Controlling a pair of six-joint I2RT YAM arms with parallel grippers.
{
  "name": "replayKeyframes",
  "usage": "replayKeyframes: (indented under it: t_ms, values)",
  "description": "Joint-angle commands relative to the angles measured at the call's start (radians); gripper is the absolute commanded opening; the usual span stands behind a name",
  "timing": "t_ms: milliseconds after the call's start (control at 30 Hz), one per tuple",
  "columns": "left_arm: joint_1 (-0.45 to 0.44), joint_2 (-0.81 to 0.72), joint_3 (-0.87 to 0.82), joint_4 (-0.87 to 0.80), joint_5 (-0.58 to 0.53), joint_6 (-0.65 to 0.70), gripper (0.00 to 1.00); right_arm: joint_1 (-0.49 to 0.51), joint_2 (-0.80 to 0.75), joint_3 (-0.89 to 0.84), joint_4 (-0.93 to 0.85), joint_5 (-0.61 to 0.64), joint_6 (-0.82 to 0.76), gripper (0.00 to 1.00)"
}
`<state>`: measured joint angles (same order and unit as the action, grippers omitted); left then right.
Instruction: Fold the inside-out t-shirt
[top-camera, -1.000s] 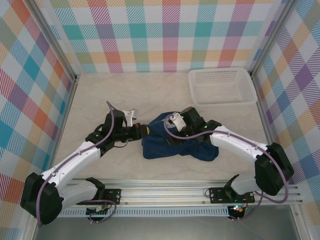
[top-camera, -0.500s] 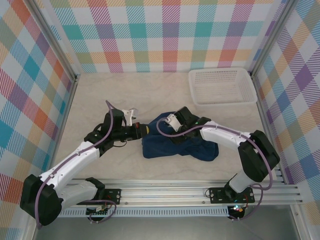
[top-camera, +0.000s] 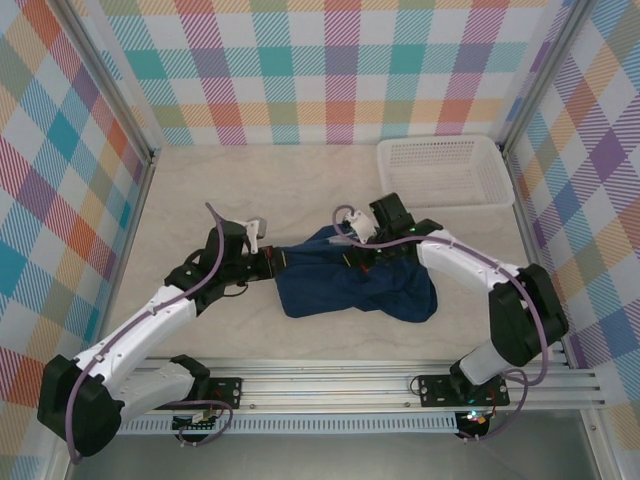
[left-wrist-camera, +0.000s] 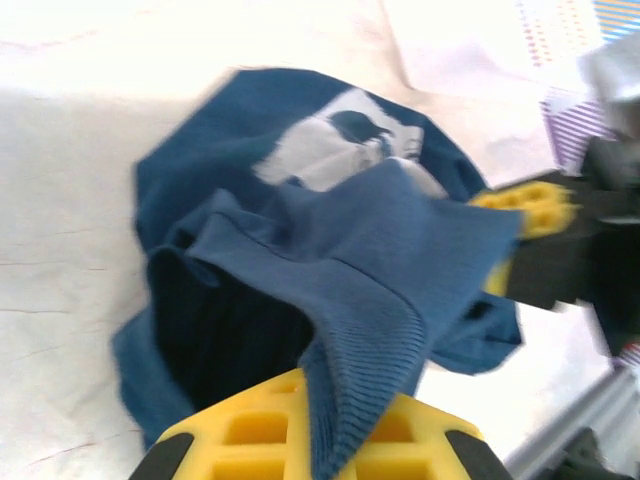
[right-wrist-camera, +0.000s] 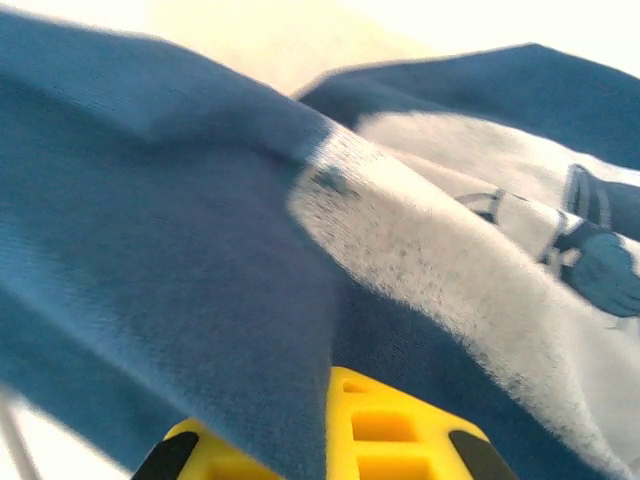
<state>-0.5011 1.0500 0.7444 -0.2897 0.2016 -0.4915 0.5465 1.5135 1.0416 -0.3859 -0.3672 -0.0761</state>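
our left fingers are clamped on a ribbed edge of the t-shirt, the cloth draped over the yellow pad at the bottom of the left wrist view. our right fingers are shut on a fold of the same shirt, beside the white print that runs across the right half of that view.

from above, the left fingers grip the heap's left end and the right fingers its upper middle. the t-shirt lies bunched on the tabletop, just right of centre in the frame, with the basket close by at the upper right.

we judge the task to be at an early stage: the cloth is a crumpled mound, not spread flat, and no clean fold shows. whether the shirt is fully turned right side out we cannot tell. spreading it flat and every fold seem left to do.
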Motion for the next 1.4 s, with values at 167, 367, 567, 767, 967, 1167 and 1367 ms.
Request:
replayKeyframes:
  t_ms: [167, 367, 567, 767, 967, 1167, 1367]
  values:
    - [-0.024, 0.046, 0.064, -0.149, -0.325, 0.073, 0.54, -0.024, -0.149, -0.036, 0.042, -0.444, 0.297, 0.00]
    - [-0.141, -0.115, -0.018, -0.025, -0.147, 0.056, 0.64, -0.054, -0.146, -0.046, 0.098, -0.522, 0.417, 0.00]
    - [-0.295, -0.032, -0.045, 0.135, -0.057, 0.102, 0.56, -0.083, -0.139, -0.039, 0.148, -0.541, 0.509, 0.00]
    - [-0.380, 0.219, 0.104, 0.132, -0.257, 0.244, 0.64, -0.086, -0.142, -0.036, 0.156, -0.556, 0.538, 0.00]
    - [-0.374, 0.366, 0.192, 0.202, -0.274, 0.315, 0.08, -0.127, -0.169, -0.037, 0.066, -0.504, 0.492, 0.00]
    - [-0.302, 0.256, 0.125, 0.315, 0.409, 0.240, 0.00, -0.125, -0.171, 0.033, -0.151, 0.095, 0.344, 0.17]
    - [-0.243, 0.145, 0.055, 0.404, 0.508, 0.123, 0.00, -0.086, -0.189, 0.031, -0.209, 0.322, 0.238, 0.37]
